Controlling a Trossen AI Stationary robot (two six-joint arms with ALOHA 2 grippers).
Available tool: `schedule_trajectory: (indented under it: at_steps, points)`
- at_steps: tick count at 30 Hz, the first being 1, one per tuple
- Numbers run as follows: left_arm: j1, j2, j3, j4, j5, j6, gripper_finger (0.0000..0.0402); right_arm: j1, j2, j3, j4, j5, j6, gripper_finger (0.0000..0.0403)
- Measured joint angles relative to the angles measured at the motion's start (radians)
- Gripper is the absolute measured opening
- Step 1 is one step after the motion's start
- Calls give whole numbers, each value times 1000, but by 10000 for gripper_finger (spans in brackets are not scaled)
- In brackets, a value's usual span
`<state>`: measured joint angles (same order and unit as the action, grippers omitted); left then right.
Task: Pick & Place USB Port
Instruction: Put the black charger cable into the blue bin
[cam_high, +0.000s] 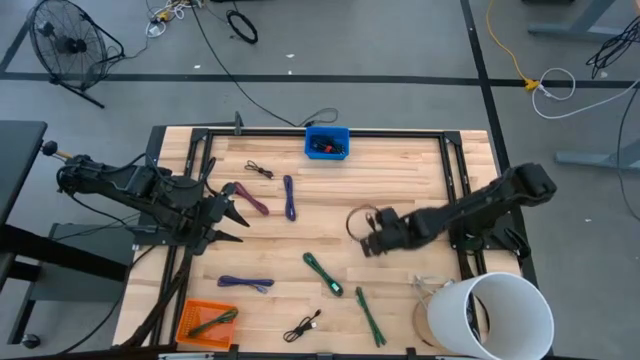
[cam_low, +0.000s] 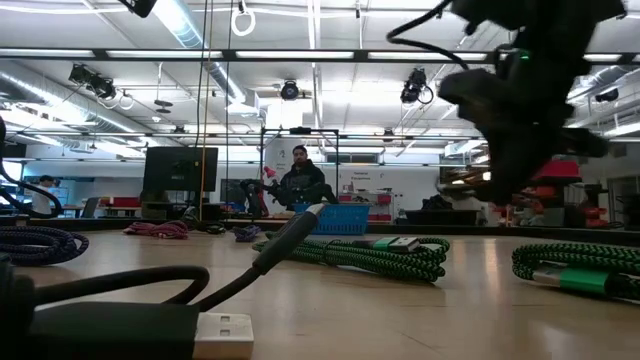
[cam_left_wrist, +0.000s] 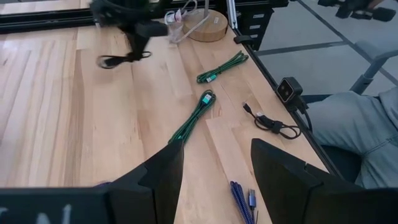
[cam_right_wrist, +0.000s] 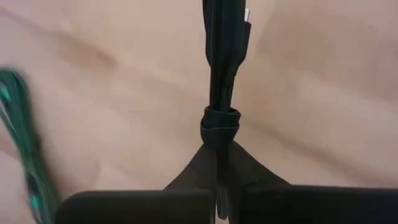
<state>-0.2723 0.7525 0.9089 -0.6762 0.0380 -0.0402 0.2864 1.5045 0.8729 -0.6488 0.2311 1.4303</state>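
Much of the right gripper (cam_high: 372, 236) is hard to read from above, where its dark fingers merge with the black cable (cam_high: 358, 221) looped beside it on the wooden table (cam_high: 400, 180); the right wrist view settles it, showing the two fingers pressed together around a bundled black cable (cam_right_wrist: 219, 74) tied with a band, so the jaws are clenched on that cable. Its plug end is cut off at the picture's edge, and only a pale connector tip shows there. In the low view that arm is a blurred dark mass above the table. The left gripper (cam_high: 228, 222) sits at the table's left side with its fingers (cam_left_wrist: 155, 177) spread apart and nothing between them. Across the table lie a green cable (cam_high: 322, 273) near the middle, another green cable (cam_high: 370, 315) toward the near edge, purple cables (cam_high: 289, 197), and a small black cable (cam_high: 301, 327). A blue bin (cam_high: 327, 143) stands at the far edge, an orange bin (cam_high: 207, 322) at the near left corner, and a white bucket (cam_high: 495, 315) at the near right corner. In the low view a person (cam_low: 302, 182) stands in the room behind the table.
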Motion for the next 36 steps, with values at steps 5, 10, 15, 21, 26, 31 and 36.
schedule_trajectory:
  at_steps: [5,10,15,21,26,31,36]
  points:
    - [0,0,0,0,0,1,193,-133,-44,3,37,5,-178,1]
    - [0,0,0,0,0,2,193,-283,-48,68,54,5,-376,1]
    - [0,0,0,0,0,11,193,-416,-34,165,140,6,-597,0]
    - [0,0,0,0,-8,11,193,-548,-1,247,218,15,-804,0]
    - [0,1,0,10,-18,33,193,-629,89,297,264,-38,-900,0]
    - [0,1,0,11,-19,34,193,-677,222,405,258,-15,-1016,0]
    - [0,1,0,11,-19,40,193,-704,359,543,247,40,-1156,0]
